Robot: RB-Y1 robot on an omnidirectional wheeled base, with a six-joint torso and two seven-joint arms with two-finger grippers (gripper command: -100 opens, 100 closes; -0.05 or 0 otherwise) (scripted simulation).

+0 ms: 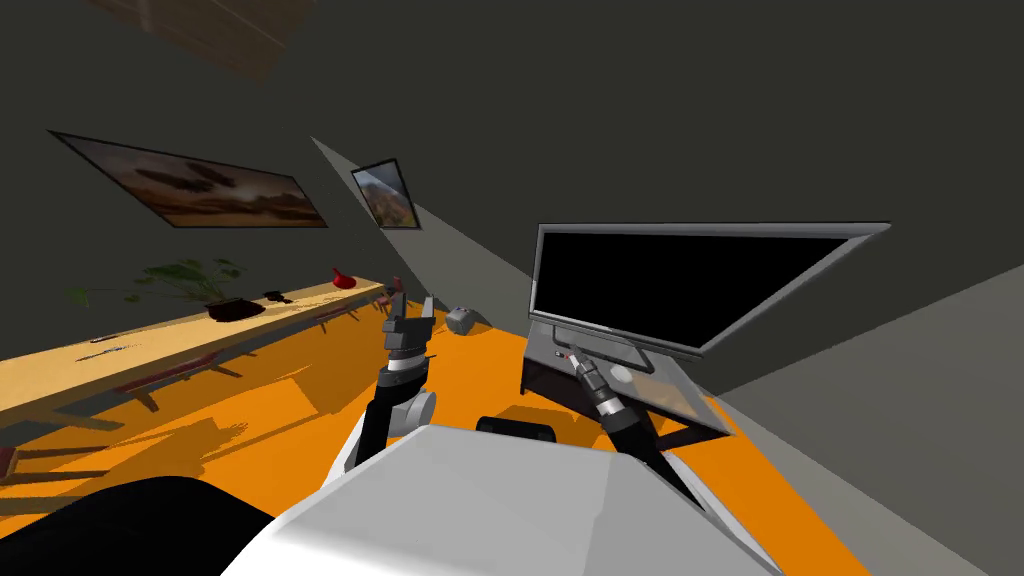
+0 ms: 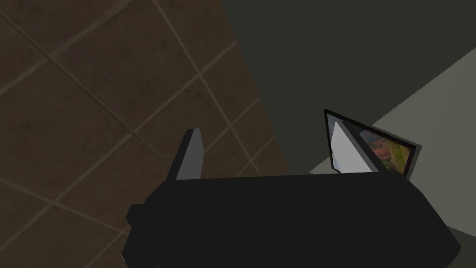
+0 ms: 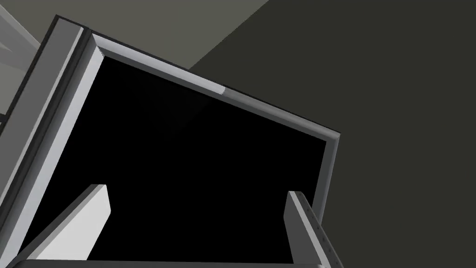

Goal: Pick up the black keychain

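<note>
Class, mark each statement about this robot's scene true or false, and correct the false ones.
1. The right gripper is open, facing the black TV screen. True.
2. The left gripper is shut on a keychain. False: its fingers stand apart with nothing between them.
3. A red vase stands on the long wooden shelf. True.
4. The floor is blue. False: it is orange.
5. The plant stands on the floor. False: it stands on the wooden shelf.
</note>
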